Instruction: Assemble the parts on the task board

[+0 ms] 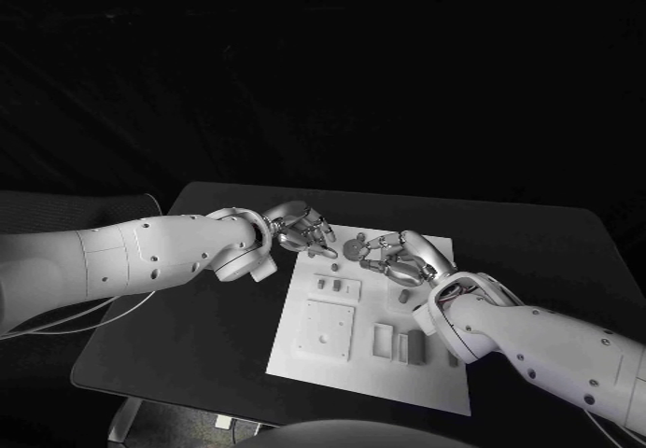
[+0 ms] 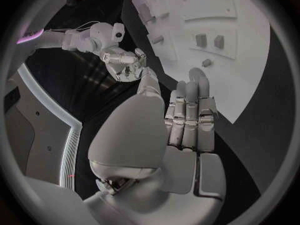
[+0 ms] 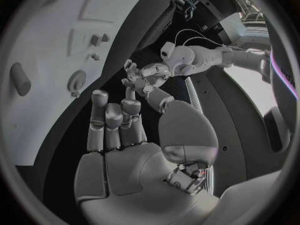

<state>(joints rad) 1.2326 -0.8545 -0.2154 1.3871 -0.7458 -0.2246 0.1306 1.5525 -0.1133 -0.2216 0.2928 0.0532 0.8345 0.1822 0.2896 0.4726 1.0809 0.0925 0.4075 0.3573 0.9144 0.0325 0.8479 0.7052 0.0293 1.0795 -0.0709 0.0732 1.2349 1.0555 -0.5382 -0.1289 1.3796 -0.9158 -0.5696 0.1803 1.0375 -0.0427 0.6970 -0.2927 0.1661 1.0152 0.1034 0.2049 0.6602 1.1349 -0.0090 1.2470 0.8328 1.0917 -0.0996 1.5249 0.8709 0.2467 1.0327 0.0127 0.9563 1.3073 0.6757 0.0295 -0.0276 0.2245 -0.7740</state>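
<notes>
While flat, task board point(image 1: 353, 359) lengthwise away.

The black table point(image 1: 539, 233) stands in a very dark room. Behind it everything is black, and no wall can be made out. Under the table's near edge there is a bit of pale floor point(image 1: 175, 420).

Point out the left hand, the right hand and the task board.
left hand point(image 1: 303, 231), head view, on its knuckles.
right hand point(image 1: 404, 259), head view, on the back of the hand.
task board point(image 1: 384, 373), head view, on bare plate near its front edge.
</notes>
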